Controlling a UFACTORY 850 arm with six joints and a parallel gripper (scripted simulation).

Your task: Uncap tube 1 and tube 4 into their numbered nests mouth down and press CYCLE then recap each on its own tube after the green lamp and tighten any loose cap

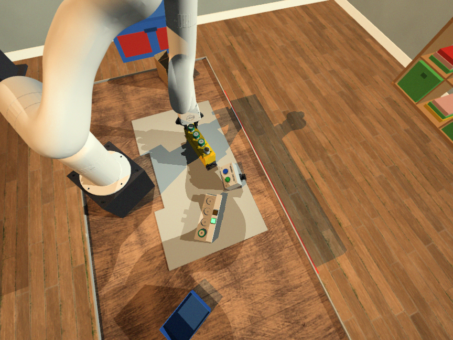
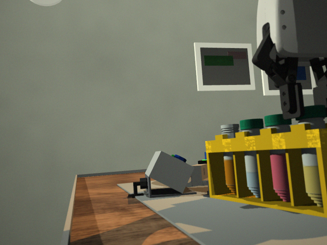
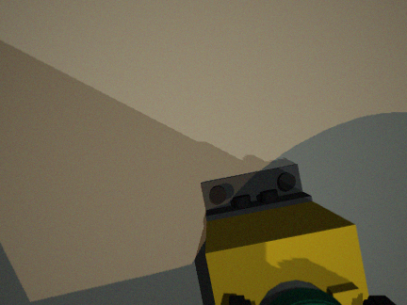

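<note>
The yellow tube rack point(image 1: 209, 158) point(image 2: 263, 140) point(image 3: 283, 245) stood on the mat with three of its four tubes capped. The cap tray point(image 1: 208, 236) point(image 2: 200, 168) held one cap, in nest 4; nests 1 to 3 were vacant. The key box point(image 1: 236, 172) point(image 2: 168, 171) stood between rack and tray, its READY key point(image 1: 227, 179) awaiting the final press. The gripper point(image 1: 191, 126) point(image 2: 309, 109) point(image 3: 308, 301) was at tube 1 point(image 2: 311, 174), its fingers partly open on either side of the cap of tube 1 point(image 1: 191, 127) point(image 2: 314, 111) point(image 3: 301, 297), gripping nothing. Tube 4 point(image 1: 207, 149) point(image 2: 229, 171) showed bare threads. The green lamp point(image 1: 213, 221) was lit and the amber lamp point(image 1: 215, 212) dark, so the aspirate step was judged finished and the cap of tube 1 returned; its tightness could not be told. Left to do were screwing on the cap of tube 4 point(image 1: 198, 233), checking the cap of tube 2 point(image 1: 196, 135) point(image 2: 277, 120) and the cap of tube 3 point(image 1: 201, 141) point(image 2: 251, 123), and pressing READY.

The rack's long axis ran slantwise from the gripper towards the key box, tube 4 at the box end. The tray's long axis slanted the other way, nest 1 nearest the box. The tubes stood upright. The cap of tube 1 sat level on its tube, mouth down, its turning axis vertical. The cap of tube 4 lay apparently flat; its hidden underside could not be seen.
</note>
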